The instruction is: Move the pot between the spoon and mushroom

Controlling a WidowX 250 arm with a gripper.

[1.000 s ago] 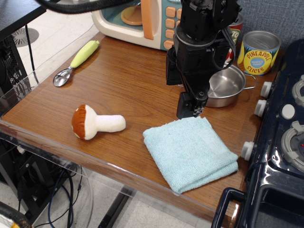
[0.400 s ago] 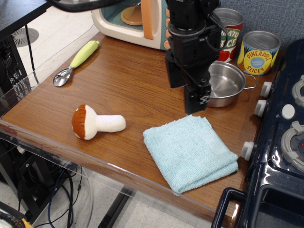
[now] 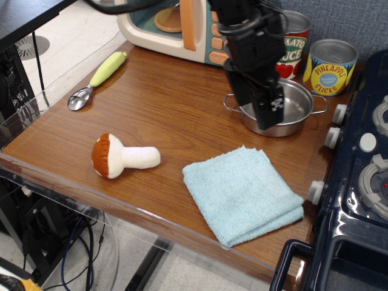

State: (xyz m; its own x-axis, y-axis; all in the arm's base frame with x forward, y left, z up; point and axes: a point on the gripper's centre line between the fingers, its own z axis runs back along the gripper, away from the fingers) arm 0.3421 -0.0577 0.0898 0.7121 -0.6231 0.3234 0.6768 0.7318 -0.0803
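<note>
The shiny steel pot stands at the back right of the wooden table, in front of two tin cans. My black gripper hangs over the pot's near-left rim, its fingertips down at rim height; the jaws look open and hold nothing. The spoon, with a yellow-green handle, lies at the far left. The plush mushroom lies on its side near the front left edge. Both are well apart from the pot and the gripper.
A folded light-blue cloth lies in front of the pot. A toy microwave stands at the back. A tomato can and a pineapple can stand behind the pot. A dark toy stove borders the right.
My gripper has moved right and back, from the table left of the pot to over the pot's near-left rim. The pot, spoon and mushroom have not moved.
</note>
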